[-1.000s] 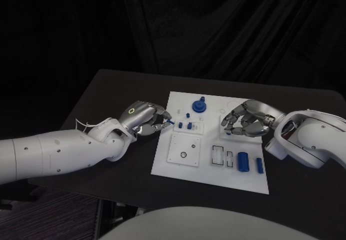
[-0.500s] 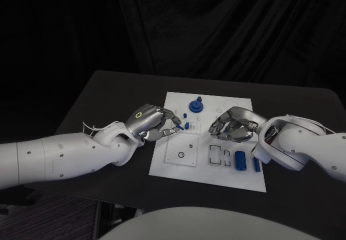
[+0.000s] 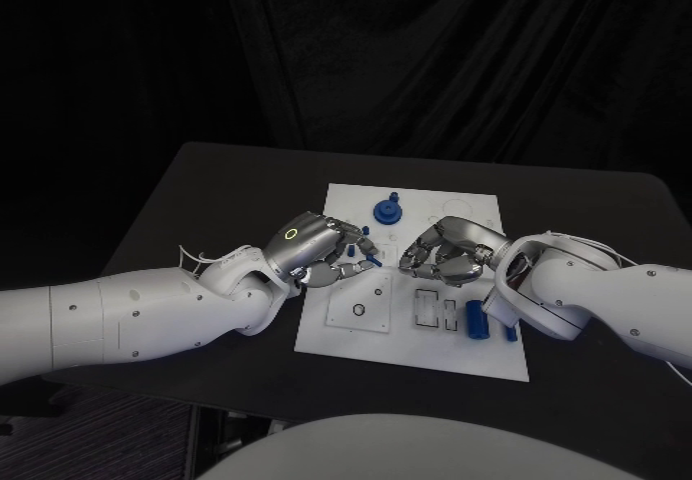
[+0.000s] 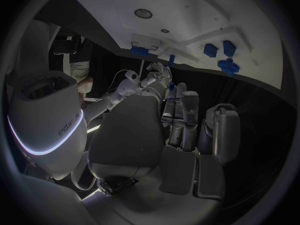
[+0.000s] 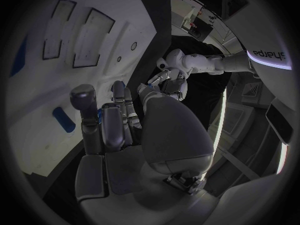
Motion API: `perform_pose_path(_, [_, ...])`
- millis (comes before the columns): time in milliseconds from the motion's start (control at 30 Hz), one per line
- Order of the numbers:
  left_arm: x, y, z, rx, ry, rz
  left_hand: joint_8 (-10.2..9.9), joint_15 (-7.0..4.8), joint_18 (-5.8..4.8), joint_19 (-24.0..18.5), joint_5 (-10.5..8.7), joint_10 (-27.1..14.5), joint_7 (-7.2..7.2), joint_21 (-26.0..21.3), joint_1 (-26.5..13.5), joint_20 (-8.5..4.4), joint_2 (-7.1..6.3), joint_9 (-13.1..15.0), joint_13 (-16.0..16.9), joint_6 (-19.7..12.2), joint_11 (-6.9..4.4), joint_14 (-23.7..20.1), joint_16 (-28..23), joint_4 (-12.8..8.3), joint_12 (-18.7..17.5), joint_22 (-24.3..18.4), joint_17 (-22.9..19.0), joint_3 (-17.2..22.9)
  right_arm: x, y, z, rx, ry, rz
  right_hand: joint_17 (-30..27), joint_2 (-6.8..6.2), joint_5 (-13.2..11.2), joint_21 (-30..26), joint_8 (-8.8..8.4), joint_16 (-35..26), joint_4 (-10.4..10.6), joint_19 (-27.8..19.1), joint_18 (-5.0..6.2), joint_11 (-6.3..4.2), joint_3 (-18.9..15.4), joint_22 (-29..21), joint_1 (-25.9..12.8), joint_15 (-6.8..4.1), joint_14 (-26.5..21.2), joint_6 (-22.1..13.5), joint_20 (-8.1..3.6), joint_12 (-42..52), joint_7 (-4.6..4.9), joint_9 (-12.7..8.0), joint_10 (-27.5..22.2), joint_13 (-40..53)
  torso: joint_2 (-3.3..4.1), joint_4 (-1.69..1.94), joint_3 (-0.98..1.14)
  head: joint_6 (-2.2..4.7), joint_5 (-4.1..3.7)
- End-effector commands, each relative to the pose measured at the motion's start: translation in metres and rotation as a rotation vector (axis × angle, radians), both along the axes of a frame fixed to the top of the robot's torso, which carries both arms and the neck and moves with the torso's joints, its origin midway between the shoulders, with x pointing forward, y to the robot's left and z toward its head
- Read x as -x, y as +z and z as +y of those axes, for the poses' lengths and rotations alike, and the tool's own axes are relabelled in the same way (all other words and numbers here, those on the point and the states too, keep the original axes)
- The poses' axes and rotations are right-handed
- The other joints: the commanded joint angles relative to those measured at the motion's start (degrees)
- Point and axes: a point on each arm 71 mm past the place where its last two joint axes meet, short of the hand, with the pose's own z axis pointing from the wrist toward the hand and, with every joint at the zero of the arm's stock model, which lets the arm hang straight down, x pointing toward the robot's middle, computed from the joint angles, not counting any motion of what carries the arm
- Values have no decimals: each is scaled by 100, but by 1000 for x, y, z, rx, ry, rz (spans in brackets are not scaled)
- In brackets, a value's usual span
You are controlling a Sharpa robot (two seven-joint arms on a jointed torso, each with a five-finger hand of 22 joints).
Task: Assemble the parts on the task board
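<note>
A white task board (image 3: 378, 335) lies in the middle of a black table (image 3: 188, 190), with small blue parts on it. At its far end stands a round blue part with a peg on top (image 3: 388, 210); near its right edge, closer to the robot, two blue pieces (image 3: 476, 317) lie side by side next to two empty rectangular slots (image 3: 428, 308). A square plate with a small round hole (image 3: 359, 303) sits at the near left. The two silver hands meet over the middle of the board, close together. From above, the left hand (image 3: 320, 250) has its fingers curled in, with a small blue piece (image 3: 371, 261) at the fingertips; whether it is truly pinched cannot be told from there. The left wrist camera shows a thin blue piece (image 4: 171, 61) at the ends of those fingers. The right hand (image 3: 444, 252) is curled over the board; the right wrist camera shows its fingers (image 5: 103, 120) bent in above the white surface, but whether they hold anything cannot be told.
</note>
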Motion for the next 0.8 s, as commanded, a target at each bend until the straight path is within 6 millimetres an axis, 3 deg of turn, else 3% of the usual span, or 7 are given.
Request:
perform_pose_path(33, [2, 0, -6, -1, -37, 1, 14, 46, -77, 13, 3, 29, -4, 31, 61, 23, 4, 218, -6, 35, -2, 13, -25, -6, -27, 1137, 3, 40, 0, -1, 2, -21, -11, 3, 4, 16, -45, -24, -28, 15, 0, -28, 49, 8, -46, 549, -95, 32, -2, -61, 7, 27, 8, -22, -39, 10, 7, -6, -1, -1, 1])
perform_pose_path(133, [2, 0, -9, 0, -47, 4, 12, 48, -76, 10, 1, 31, -1, 26, 64, 26, 6, 219, -8, 30, 0, 13, -26, -9, -29, 1136, -1, 43, 0, -2, 3, -28, -11, 11, -6, 38, -70, -49, -38, 9, 0, -35, 52, 13, -65, 544, -141, 36, -7, -75, 10, 34, 14, -44, -56, 13, 10, 11, -1, -1, -11])
perform_pose_path(533, [2, -1, -15, -3, -70, 7, 5, 58, -76, 11, 2, 37, 10, 26, 85, 35, 15, 225, -13, 12, 8, 19, -24, -23, -40, 1138, -3, 58, 5, -3, 10, -55, 13, 36, -42, 109, -304, -83, -85, -7, -18, -37, 54, 34, -215, 544, -373, 56, -31, -126, 29, 99, 40, -181, -134, 42, -2, 5, -6, -1, -5])
perform_pose_path(800, [2, -1, -16, -6, -80, 10, 5, 60, -75, 10, 2, 37, 12, 24, 90, 37, 17, 227, -15, 9, 9, 17, -26, -26, -42, 1137, -9, 62, 8, -3, 13, -71, 38, 58, -60, 113, -323, -93, -96, -20, -22, -40, 55, 40, -226, 542, -374, 60, -41, -142, 31, 97, 46, -201, -155, 41, -2, 4, -8, -1, 25])
